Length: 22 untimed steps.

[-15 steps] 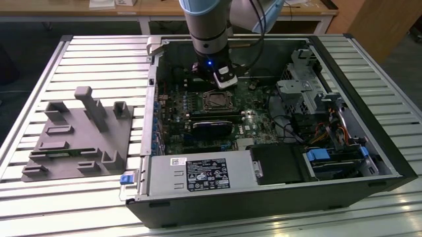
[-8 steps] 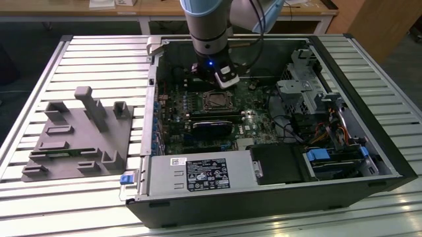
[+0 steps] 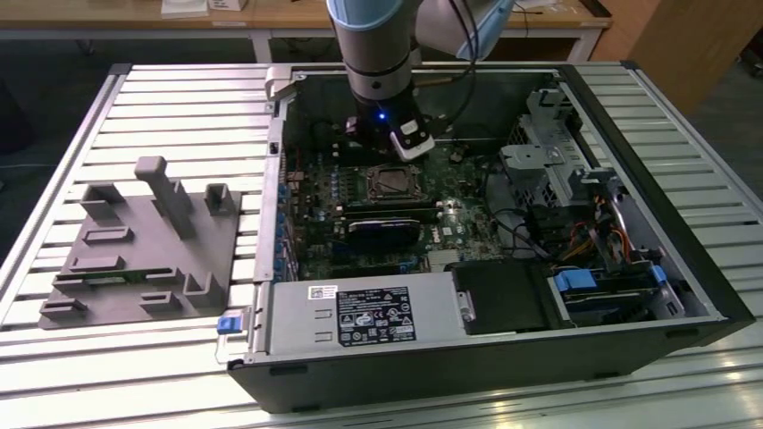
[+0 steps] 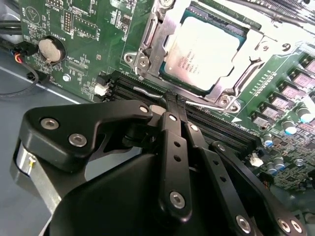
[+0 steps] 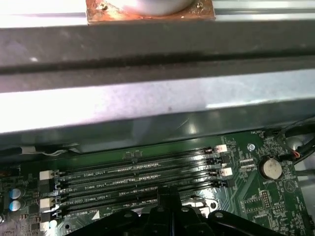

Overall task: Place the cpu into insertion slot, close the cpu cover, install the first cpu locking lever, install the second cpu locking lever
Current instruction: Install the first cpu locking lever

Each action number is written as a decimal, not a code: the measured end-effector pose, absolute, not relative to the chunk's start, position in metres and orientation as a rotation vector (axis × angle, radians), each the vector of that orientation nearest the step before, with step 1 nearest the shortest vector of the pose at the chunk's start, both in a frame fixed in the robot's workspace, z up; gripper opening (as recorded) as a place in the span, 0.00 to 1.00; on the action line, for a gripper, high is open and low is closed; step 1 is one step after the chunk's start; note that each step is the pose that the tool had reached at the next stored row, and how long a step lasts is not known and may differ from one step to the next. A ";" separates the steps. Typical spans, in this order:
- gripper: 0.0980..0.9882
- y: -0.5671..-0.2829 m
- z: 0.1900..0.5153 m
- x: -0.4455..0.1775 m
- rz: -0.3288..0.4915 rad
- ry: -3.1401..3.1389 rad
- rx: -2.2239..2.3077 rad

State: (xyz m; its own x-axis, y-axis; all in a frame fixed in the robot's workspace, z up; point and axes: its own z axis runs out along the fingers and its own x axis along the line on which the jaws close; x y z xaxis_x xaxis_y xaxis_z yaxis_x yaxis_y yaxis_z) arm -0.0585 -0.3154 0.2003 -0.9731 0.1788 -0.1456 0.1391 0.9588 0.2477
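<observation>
While a grey moulded tray (image 3: 143,241) lies on the slatted table (image 3: 179,98) at the exterior view's left, the open computer case (image 3: 477,375) takes up the middle and right. The arm (image 3: 375,54) stands upright, reaching down from the far side into the case over the green board (image 3: 316,214). In the second wrist view the gripper (image 4: 173,101) has its black fingers (image 4: 172,147) pressed together with no gap, tips right at a thin metal lever (image 4: 142,91) beside the memory slots (image 4: 123,87); whether they pinch it I cannot tell. Just past the tips lies the socket (image 3: 391,181), the cpu (image 4: 204,49) seated in it and the cover (image 4: 155,37) flat over its edges. A drive cage (image 3: 549,170) stands further right.
</observation>
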 end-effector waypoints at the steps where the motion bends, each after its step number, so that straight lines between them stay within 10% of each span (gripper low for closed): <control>1: 0.01 -0.315 0.200 -0.058 0.353 2.943 0.243; 22: 0.01 -0.304 0.196 -0.053 0.317 2.924 0.364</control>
State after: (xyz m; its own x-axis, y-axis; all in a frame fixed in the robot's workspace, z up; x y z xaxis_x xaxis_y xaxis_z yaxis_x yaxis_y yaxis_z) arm -0.0527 -0.3042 0.1962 -0.9542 0.2593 -0.1490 0.2214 0.9474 0.2310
